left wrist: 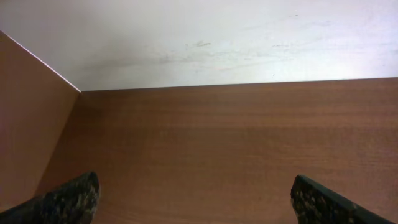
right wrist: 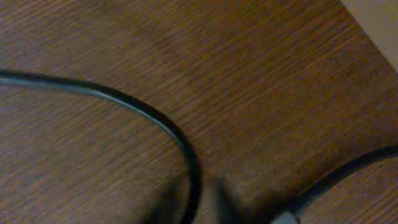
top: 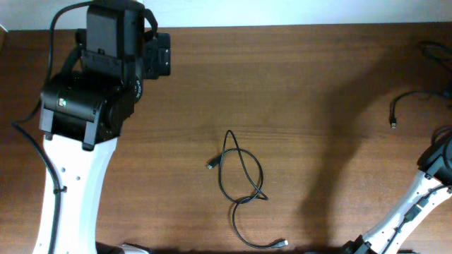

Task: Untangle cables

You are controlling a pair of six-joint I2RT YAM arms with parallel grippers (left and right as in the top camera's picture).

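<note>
One thin black cable (top: 240,180) lies in loose crossing loops mid-table, with a plug at each end (top: 210,165) (top: 281,243). A second cable (top: 413,94) curves along the far right, its plug (top: 393,124) hanging toward the table's middle. In the right wrist view a black cable (right wrist: 143,109) arcs across the wood and runs down between the blurred tips of my right gripper (right wrist: 198,210), which is closing on it. Another cable stretch (right wrist: 354,167) ends in a pale plug (right wrist: 285,218). My left gripper (left wrist: 196,202) is wide open over bare wood, far from the cables.
The bulky left arm (top: 92,92) covers the table's back left corner. My right arm (top: 424,194) enters from the lower right edge. More black cord (top: 436,51) lies at the far right rim. A pale wall (left wrist: 217,37) borders the table's back edge.
</note>
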